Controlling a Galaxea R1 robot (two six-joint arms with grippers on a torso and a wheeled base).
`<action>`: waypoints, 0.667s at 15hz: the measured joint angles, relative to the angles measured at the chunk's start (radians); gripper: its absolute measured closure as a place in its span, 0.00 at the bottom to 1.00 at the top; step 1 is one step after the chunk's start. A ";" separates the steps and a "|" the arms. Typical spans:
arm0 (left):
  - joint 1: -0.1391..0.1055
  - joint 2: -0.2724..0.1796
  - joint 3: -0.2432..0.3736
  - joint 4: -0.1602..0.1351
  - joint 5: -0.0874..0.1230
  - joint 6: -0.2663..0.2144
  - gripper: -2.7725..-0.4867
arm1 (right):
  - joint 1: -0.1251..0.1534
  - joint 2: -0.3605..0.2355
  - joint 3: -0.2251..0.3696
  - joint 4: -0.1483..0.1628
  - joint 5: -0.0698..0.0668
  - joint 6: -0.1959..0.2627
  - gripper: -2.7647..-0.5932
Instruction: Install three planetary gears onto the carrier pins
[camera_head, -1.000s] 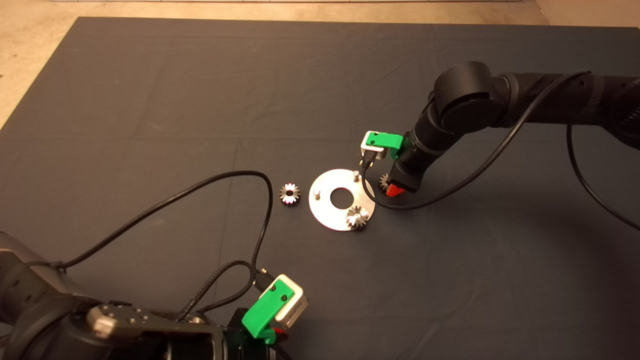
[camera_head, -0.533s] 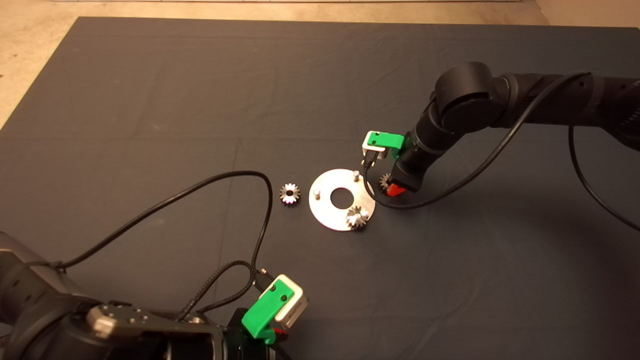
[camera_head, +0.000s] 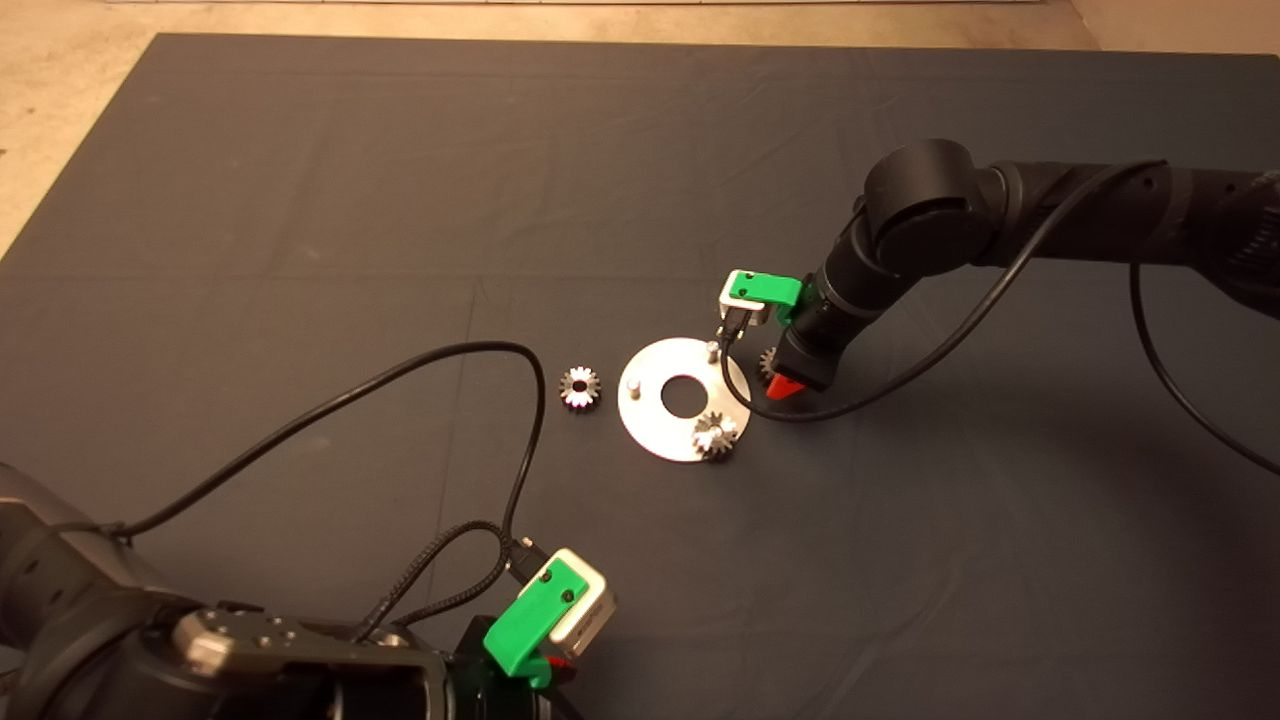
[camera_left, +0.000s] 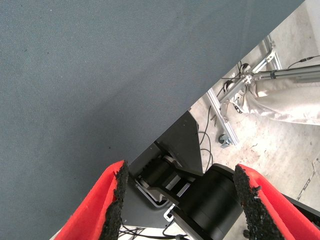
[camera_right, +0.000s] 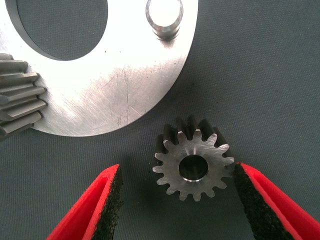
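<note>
Right pincer (camera_right: 172, 210) released, straddling a loose gear (camera_right: 194, 159) beside the disc (camera_head: 650, 420); we count one gear (camera_head: 715, 434) pinned, two left. Left pincer (camera_left: 177, 205) parked, released.

A dark mat (camera_head: 300, 200) spreads under both end effectors; bare floor (camera_head: 60, 60) and a metal frame (camera_left: 225, 120) lie beyond its edge.

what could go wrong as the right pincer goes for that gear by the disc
The gear sits off-centre in the open right pincer, near one pad, so closing may nudge or tilt it. It lies close beside the carrier disc, so a finger could catch the rim.
</note>
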 joint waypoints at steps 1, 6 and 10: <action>0.000 0.000 0.000 0.000 0.000 0.000 0.57 | 0.000 0.000 0.000 -0.001 0.003 0.000 0.52; 0.000 0.000 0.000 0.000 0.000 0.000 0.57 | -0.002 0.000 0.000 -0.008 0.006 0.000 0.52; 0.000 0.000 0.000 0.000 0.000 0.000 0.57 | -0.002 -0.001 0.000 -0.016 0.011 -0.015 0.52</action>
